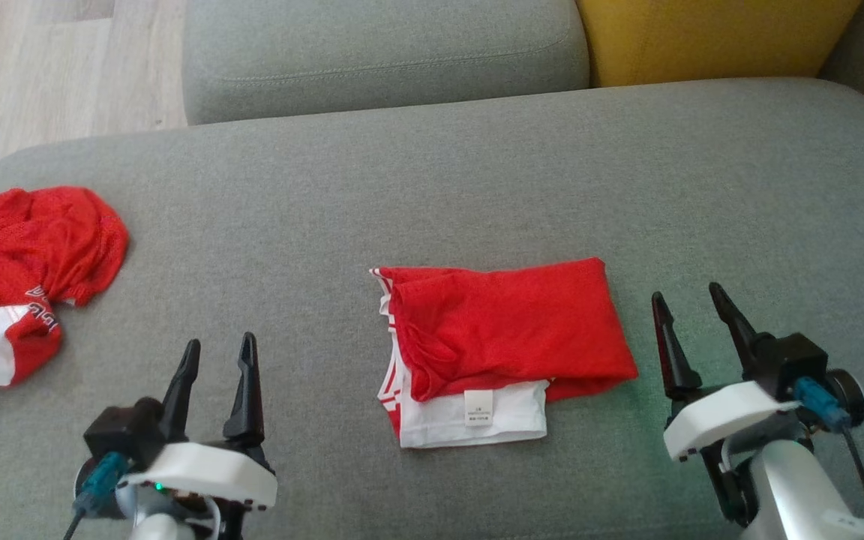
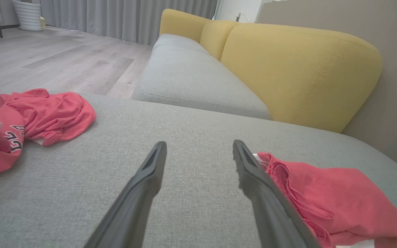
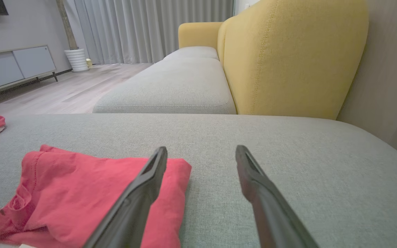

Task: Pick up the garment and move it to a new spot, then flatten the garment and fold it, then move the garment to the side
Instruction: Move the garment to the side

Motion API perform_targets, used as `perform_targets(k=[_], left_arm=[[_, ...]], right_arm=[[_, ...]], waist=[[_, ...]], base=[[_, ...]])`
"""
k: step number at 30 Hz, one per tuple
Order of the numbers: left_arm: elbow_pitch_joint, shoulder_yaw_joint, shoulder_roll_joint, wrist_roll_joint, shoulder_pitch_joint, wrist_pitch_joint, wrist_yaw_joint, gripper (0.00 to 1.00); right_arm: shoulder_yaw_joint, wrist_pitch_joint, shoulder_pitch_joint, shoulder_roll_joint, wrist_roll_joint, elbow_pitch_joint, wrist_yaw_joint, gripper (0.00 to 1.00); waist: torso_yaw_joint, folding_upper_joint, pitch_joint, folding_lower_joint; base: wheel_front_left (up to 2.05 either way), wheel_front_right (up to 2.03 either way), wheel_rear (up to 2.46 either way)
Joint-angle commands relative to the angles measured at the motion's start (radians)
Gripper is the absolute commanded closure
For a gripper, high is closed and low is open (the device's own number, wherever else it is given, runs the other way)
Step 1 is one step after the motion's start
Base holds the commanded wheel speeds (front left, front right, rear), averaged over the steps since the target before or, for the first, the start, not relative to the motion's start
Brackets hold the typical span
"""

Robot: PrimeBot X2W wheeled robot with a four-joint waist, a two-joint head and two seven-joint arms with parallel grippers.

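A folded red and white garment [image 1: 503, 349] lies in the middle of the grey sofa cushion [image 1: 432, 187], its white part and label toward me. The left wrist view has it at the lower right [image 2: 336, 196]; the right wrist view has it at the lower left [image 3: 81, 193]. My left gripper [image 1: 218, 352] is open to the garment's left, well apart from it, nothing between its fingers [image 2: 198, 146]. To the garment's right my right gripper [image 1: 687, 296] is open and empty [image 3: 201, 151], close to the red edge.
A second crumpled red and white garment [image 1: 23, 277] lies at the cushion's left edge [image 2: 29, 117]. Behind are another grey seat cushion [image 1: 379, 52] and a yellow backrest [image 1: 717, 34]. Wooden floor [image 1: 42, 60] lies beyond the left edge.
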Motion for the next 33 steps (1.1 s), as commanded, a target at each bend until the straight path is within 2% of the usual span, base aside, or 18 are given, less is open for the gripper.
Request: perform_targets(k=[1,14,19,26,33], left_arm=[[-0.035,0.024,0.008,0.003,-0.030,-0.012,0.008,0.00],[-0.035,0.018,0.008,-0.007,-0.039,-0.012,0.010,0.00],[-0.036,0.015,0.008,-0.006,-0.054,-0.012,0.006,0.00],[-0.029,0.005,0.008,-0.004,-0.089,-0.012,-0.006,0.00],[-0.019,-0.003,0.008,0.001,-0.126,-0.012,-0.016,0.00]], right_arm=[[0.015,0.008,-0.009,0.006,-0.003,-0.046,0.003,0.00],[0.005,0.040,0.009,0.018,-0.018,-0.099,0.003,0.00],[0.017,0.073,-0.004,0.025,0.040,-0.100,0.003,0.00],[0.032,0.156,-0.052,0.028,0.179,-0.015,0.003,0.00],[0.058,0.159,-0.122,0.028,0.264,0.105,0.003,0.00]], waist=[[0.002,0.0000,0.000,0.0000],[0.014,0.0000,0.014,0.0000],[0.023,0.0000,0.048,0.0000],[0.043,0.0000,0.115,0.0000],[0.066,0.0000,0.164,0.0000]], base=[[0.00,0.00,0.00],[0.00,0.00,0.00],[0.00,0.00,0.00],[0.00,0.00,0.00],[0.00,0.00,0.00]])
